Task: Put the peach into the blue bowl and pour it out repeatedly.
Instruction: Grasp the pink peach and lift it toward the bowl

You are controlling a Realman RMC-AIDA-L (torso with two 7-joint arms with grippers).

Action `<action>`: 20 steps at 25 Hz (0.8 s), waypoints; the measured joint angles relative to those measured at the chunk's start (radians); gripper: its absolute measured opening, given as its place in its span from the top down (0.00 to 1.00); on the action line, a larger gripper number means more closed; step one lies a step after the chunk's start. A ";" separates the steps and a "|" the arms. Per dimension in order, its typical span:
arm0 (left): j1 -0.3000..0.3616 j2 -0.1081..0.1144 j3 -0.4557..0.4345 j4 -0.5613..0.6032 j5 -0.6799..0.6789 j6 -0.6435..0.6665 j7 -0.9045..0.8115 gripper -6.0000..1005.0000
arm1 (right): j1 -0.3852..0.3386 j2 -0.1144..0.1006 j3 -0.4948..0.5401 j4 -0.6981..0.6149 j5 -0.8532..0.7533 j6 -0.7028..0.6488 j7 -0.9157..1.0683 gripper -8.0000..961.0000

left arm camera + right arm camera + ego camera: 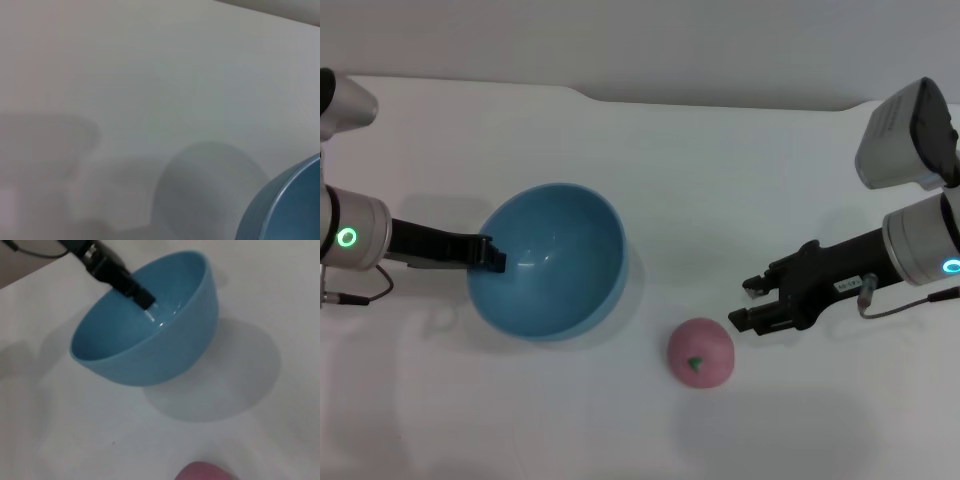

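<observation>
The peach [701,352] lies on the white bench [720,170] at lower centre, outside the tilted bowl [552,262] to its left. The right end effector [748,303] hovers just right of it, fingers apart, empty. The left end effector [492,254] pinches the bowl's left rim.

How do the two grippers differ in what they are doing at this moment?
The left gripper is clamped on the rim of the blue bowl, holding it tilted; the right gripper holds nothing, fingers open. The left gripper touches its object; the right gripper sits just beside the peach, apart from it. Both are dark and reach inward over the white table.
</observation>
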 joint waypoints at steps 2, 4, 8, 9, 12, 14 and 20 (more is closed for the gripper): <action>0.000 0.000 0.006 0.017 0.001 0.009 -0.001 0.99 | 0.000 0.001 -0.013 0.000 0.005 0.000 0.006 0.45; -0.002 0.001 0.012 0.034 0.004 0.025 -0.002 0.99 | 0.000 0.002 -0.017 0.005 0.006 0.000 0.008 0.45; -0.022 0.004 0.014 0.051 0.018 0.064 -0.005 0.99 | 0.003 0.004 -0.042 0.042 0.066 0.015 0.005 0.45; -0.022 0.004 0.014 0.051 0.018 0.064 -0.005 0.99 | 0.003 0.004 -0.042 0.042 0.066 0.015 0.005 0.45; -0.040 0.003 0.014 0.052 0.049 0.080 -0.007 0.99 | 0.005 0.004 -0.102 0.062 0.092 0.055 0.003 0.45; -0.049 0.001 0.018 0.052 0.058 0.085 -0.007 0.99 | 0.010 0.005 -0.153 0.080 0.095 0.086 0.003 0.45; -0.067 0.000 0.025 0.050 0.060 0.091 -0.008 0.99 | 0.020 0.008 -0.268 0.116 0.159 0.175 0.006 0.45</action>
